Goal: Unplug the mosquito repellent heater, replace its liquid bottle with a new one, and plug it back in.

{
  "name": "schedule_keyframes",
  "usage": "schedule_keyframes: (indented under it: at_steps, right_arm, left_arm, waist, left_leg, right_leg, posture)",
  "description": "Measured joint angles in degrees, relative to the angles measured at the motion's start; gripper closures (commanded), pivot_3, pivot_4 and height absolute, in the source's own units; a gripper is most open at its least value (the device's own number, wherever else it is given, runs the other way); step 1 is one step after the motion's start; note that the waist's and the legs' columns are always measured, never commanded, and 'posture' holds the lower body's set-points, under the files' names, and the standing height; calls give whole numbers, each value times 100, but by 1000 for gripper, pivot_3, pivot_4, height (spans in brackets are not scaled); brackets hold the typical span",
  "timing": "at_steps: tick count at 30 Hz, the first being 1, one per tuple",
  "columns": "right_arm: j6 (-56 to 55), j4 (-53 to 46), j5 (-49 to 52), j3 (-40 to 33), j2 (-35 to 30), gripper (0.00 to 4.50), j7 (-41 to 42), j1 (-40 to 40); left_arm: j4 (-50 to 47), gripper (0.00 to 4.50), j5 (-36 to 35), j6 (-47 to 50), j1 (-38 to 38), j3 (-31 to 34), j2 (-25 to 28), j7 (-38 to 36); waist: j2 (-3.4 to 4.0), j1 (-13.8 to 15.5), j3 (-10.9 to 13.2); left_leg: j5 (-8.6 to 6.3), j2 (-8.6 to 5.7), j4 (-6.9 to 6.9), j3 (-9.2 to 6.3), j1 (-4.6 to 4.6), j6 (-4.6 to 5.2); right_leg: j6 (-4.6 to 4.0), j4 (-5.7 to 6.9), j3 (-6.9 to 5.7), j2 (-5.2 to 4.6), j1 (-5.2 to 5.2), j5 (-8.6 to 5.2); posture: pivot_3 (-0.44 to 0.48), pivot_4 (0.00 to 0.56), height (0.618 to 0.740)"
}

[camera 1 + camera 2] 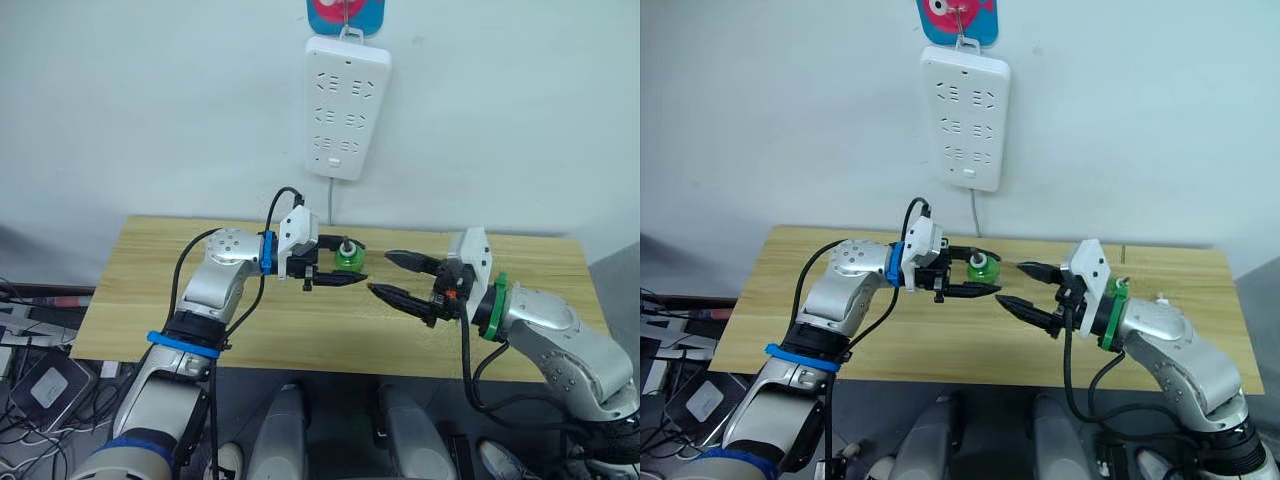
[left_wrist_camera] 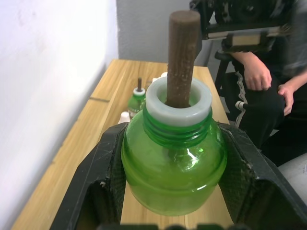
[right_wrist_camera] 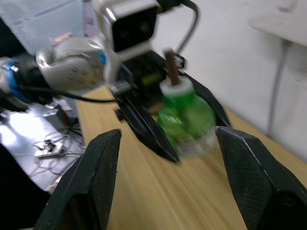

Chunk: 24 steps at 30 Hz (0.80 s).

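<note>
Bottle (image 2: pixel 173 163) between left gripper (image 1: pixel 335 266) fingers

Bottle (image 1: pixel 347 254) between left end effector's (image 1: pixel 335 262) fingers over table (image 1: pixel 300 330) — right end effector (image 1: pixel 395 276) just beside, rightward.

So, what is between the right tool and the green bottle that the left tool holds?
Nothing. In the right wrist view, the open right tool faces the green bottle in the left tool, with bare wooden table between them.
</note>
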Motion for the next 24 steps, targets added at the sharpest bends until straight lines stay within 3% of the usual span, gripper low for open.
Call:
schedule_keyframes:
  at_steps: [15, 21, 24]
  right_arm:
    - [-117, 510, -764, 581, 687, 1311, -199, -572]
    - [-442, 665, -1196, 675, 737, 3234, -151, -636]
    - [-549, 679, -1308, 715, 756, 3636, -63, -636]
  left_arm:
    - [-117, 2258, 0, 28, 16, -6, -82, -79]
    - [-119, 2258, 6, 192, 36, -3, -65, -55]
    - [-122, 2258, 2, 242, 46, 6, -51, -61]
  waist:
    - [-11, 8, -33]
    - [-17, 4, -40]
    - [-19, 7, -42]
  left_leg:
    - [10, -12, 0, 2, -4, -18]
    - [12, -11, 0, 2, -4, -20]
    - [12, -10, 0, 1, -4, -20]
  right_leg:
    - [0, 0, -7, -5, -2, 0]
    - [0, 2, -8, -5, -3, 0]
    - [0, 3, -9, -5, -3, 0]
  posture:
    - [56, 233, 740]
    - [56, 240, 740]
    - [55, 242, 740]
